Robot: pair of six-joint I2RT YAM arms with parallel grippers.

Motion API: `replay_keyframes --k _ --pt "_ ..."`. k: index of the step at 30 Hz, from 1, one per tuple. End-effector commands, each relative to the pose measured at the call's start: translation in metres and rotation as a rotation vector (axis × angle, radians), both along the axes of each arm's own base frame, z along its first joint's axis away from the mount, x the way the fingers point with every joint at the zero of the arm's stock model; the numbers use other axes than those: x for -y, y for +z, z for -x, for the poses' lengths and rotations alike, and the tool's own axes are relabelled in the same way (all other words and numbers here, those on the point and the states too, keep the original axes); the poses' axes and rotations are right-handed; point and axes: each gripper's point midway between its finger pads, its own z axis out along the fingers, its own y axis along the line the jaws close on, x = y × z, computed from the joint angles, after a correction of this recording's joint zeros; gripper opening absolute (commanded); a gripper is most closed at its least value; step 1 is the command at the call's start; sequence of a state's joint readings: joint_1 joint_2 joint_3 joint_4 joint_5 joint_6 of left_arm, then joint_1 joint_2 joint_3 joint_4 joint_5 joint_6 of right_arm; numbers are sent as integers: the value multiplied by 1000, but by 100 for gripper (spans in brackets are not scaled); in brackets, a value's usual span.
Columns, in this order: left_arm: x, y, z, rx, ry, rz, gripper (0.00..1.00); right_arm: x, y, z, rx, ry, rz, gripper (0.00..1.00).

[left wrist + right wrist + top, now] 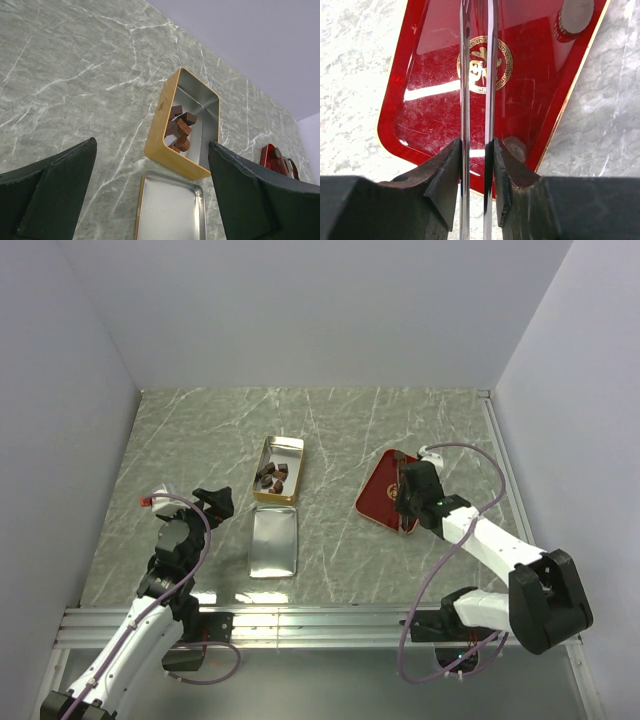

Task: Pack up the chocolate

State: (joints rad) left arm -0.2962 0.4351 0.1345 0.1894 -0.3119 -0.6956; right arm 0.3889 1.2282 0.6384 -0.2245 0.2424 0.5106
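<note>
Chocolate: several small brown chunks lie together in the open gold tin, at its end nearest the lid.
Tray: red tray on the counter, well apart from the tin; a small round piece sits at one corner, and I cannot tell if it is chocolate.
Left fingers: the left fingers are wide apart, holding nothing, aimed toward the tin.
Right fingers: the right fingers press on thin metal tongs above the tray.
Handling: the chunks are probably light, hard and a little brittle; smooth sides may slip.
Where to hold: across two flat opposite faces, near the middle, with soft pressure.
</note>
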Motion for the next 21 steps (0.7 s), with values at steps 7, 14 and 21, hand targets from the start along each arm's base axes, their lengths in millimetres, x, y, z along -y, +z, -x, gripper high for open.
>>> replay_keyframes --k 7,14,21 --pt "2 6 0 23 -8 4 100 1 67 -4 177 12 -56 31" --pt "1 4 1 21 -7 3 99 -4 83 7 220 53 -103 30" --pt "1 4 0 20 -7 3 99 -35 86 5 230 156 -156 29"
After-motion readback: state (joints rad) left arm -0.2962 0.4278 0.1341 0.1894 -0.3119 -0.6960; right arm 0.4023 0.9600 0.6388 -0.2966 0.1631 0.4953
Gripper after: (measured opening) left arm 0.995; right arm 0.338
